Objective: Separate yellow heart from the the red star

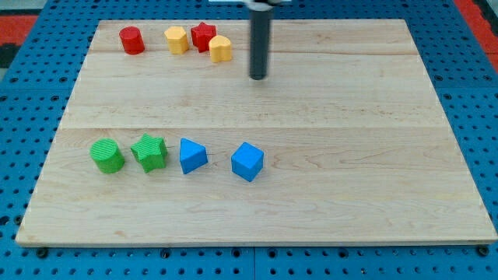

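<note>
Yellow heart (221, 48) touching red star (203, 36); my tip (257, 77) right

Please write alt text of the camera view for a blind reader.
My tip is moving, right of a yellow heart touching a red star, near the wooden board's top edge. Farther left sit a yellow block and red cylinder.

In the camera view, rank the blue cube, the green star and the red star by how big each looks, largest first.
1. blue cube and green star: look alike, no ranking.
2. red star: smallest, though it lies farther toward the view's top, so distance may account for that.
</note>
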You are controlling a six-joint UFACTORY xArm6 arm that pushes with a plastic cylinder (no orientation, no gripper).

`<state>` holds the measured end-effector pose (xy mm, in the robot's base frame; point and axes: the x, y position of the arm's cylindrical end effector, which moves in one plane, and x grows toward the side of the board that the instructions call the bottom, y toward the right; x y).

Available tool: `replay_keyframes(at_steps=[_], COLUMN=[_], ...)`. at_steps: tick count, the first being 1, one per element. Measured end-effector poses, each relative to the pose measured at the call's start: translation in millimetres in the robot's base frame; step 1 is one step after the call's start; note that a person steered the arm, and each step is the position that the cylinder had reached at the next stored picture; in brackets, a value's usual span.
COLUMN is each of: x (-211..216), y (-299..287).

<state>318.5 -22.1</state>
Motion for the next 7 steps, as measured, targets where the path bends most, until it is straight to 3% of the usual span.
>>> replay_keyframes(at_steps=[1, 3, 5, 6, 7], x=[-42.0, -48.2, -53.8, -19.0, -64.3], y=[-55.4, -71.8, 45.7, 77.7, 154.2])
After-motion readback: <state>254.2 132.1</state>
